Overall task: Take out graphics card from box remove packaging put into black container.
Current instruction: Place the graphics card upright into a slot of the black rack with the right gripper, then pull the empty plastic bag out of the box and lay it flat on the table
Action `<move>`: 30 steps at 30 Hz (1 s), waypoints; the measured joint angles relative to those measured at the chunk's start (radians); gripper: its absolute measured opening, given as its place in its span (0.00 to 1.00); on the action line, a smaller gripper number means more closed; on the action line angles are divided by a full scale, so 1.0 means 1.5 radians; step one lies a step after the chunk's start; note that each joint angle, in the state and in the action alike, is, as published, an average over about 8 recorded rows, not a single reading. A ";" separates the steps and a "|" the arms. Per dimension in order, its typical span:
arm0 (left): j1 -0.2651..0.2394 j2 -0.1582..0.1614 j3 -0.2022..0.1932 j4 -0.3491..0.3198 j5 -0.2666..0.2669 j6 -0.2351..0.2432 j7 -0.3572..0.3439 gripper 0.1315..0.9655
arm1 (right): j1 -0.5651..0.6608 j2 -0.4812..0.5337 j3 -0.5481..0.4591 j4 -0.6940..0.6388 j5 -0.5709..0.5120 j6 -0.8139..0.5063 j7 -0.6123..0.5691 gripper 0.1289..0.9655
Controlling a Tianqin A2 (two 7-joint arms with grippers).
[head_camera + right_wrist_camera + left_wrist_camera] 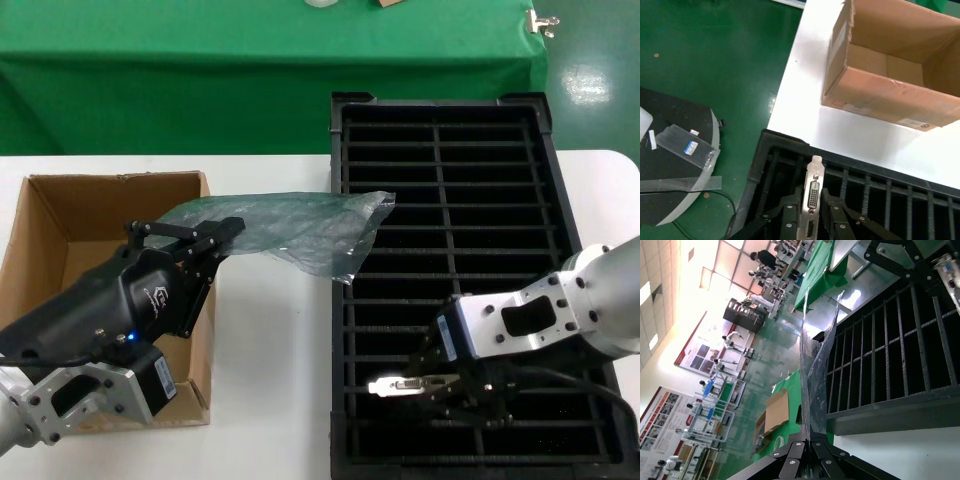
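My left gripper [228, 234] hovers over the far right corner of the brown box [60, 200], shut on one end of the crinkled translucent packaging [295, 228]. The packaging stretches right to the edge of the black container [339, 300]. In the left wrist view the packaging [812, 375] runs straight out from that gripper [810, 444] beside the container [890, 412]. My right gripper [432, 385] is low over the container's near slots, shut on the graphics card [396, 385], silver bracket pointing left. The right wrist view shows the graphics card [814, 182] upright in that gripper [812, 207], with the box [880, 90] beyond.
The box and container stand on a white table [280, 380]. A table draped in green [200, 60] runs behind, with a metal clip [543, 22] at its right end. Beyond the table edge lies green floor and a round dark base [675, 170] holding plastic pieces.
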 joint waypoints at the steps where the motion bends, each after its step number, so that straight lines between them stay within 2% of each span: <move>1: 0.000 0.000 0.000 0.000 0.000 0.000 0.000 0.01 | 0.000 -0.001 -0.001 -0.001 0.000 0.000 -0.001 0.08; 8: 0.000 0.000 0.000 0.000 0.000 0.000 0.000 0.01 | -0.004 -0.006 -0.002 -0.005 0.002 0.001 -0.007 0.15; 12: 0.000 0.000 0.000 0.000 0.000 0.000 0.000 0.01 | -0.007 -0.008 0.002 -0.005 0.001 0.005 -0.010 0.15; 23: 0.000 0.000 0.000 0.000 0.000 0.000 0.000 0.01 | -0.016 -0.011 0.025 0.007 -0.003 0.029 -0.014 0.36; 29: 0.000 0.000 0.000 0.000 0.000 0.000 0.000 0.01 | -0.051 -0.007 0.070 0.028 -0.014 0.102 -0.011 0.54; 30: 0.000 0.000 0.000 0.000 0.000 0.000 0.000 0.01 | -0.059 -0.007 0.078 0.032 -0.016 0.116 -0.011 0.54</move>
